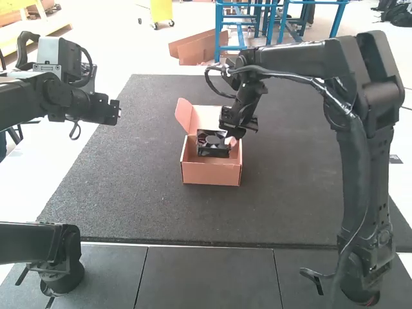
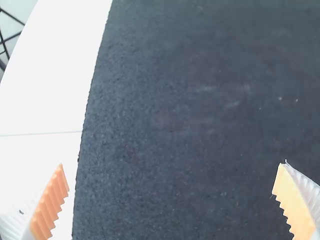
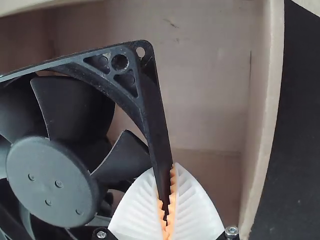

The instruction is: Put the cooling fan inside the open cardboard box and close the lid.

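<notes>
Cooling fan (image 1: 212, 142): was held on edge at the mouth of the cardboard box (image 1: 211, 172), partly inside it.
Left gripper (image 2: 170, 205): was spread wide, nothing between its pads, over the left edge of the black mat (image 2: 200, 100), well apart from the box.
Cardboard box: was set mid-mat, its lid flap (image 1: 193, 116) raised at the back.
Right gripper (image 3: 167, 200): was clamped on the fan's frame edge.

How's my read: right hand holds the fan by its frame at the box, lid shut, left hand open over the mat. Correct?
Not the lid. The high view shows the lid standing open behind the box. The rest holds: the right hand holds the fan by its frame at the box, and the left hand is open over the mat.
</notes>
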Tool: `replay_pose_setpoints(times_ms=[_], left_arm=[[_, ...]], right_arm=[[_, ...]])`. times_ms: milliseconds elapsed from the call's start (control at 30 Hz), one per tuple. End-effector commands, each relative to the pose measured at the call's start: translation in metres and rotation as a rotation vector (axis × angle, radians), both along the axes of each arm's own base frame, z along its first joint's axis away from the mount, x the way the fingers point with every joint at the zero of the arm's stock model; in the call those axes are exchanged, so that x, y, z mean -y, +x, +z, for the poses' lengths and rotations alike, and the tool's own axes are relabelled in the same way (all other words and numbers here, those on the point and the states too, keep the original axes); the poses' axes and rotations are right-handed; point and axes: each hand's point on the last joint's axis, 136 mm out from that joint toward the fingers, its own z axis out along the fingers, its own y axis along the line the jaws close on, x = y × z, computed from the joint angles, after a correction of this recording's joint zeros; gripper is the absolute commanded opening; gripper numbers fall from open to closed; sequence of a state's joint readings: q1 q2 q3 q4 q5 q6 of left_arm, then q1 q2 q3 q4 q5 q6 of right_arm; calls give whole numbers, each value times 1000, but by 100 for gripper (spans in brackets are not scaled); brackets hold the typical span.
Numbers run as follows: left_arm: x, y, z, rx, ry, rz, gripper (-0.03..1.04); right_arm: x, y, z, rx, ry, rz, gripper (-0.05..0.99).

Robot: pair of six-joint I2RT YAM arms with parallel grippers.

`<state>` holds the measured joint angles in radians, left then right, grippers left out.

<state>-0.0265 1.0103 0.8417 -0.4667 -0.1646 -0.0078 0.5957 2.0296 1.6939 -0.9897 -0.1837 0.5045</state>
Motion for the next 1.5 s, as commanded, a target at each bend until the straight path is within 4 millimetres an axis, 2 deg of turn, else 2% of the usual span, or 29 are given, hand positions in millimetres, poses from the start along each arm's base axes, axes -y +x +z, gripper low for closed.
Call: replay_pose_setpoints(times_ms=[0, 233, 467, 533, 633, 700, 800, 900, 1033, 1100, 1267, 1467], left_arm=[[2, 3, 25, 68, -8, 0, 97], [2, 4, 34, 82, -12, 4, 97], [2, 3, 35, 79, -13, 3, 97], [2, 3, 35, 79, -13, 5, 97], [2, 3, 35, 79, -13, 5, 97], [2, 3, 35, 81, -13, 3, 97], [2, 2, 33, 76, -13, 5, 97], [2, 2, 30, 76, -13, 3, 97], [2, 3, 28, 78, -13, 3, 97], [2, 4, 27, 81, -13, 3, 97], [2, 7, 26, 84, -15, 6, 97], [3, 14, 20, 69, -15, 3, 97]], right_arm=[[-11, 8, 8, 35, 24, 16, -1], [-7, 15, -18, 20, -27, 8, -1], [-12, 28, -25, 51, -28, 3, 0], [-13, 31, -25, 55, -26, 6, 10], [-17, 37, -20, 72, -15, 6, 37], [-20, 40, -12, 82, -6, 6, 60], [-25, 44, -1, 93, 19, 7, 72], [-37, 48, 26, 105, 94, 15, 80], [-41, 53, 59, 139, 166, 24, 85], [-35, 54, 80, 194, 180, 55, 88], [-13, 56, 105, 288, 172, 133, 90], [29, 58, 123, 449, 87, 161, 90]])
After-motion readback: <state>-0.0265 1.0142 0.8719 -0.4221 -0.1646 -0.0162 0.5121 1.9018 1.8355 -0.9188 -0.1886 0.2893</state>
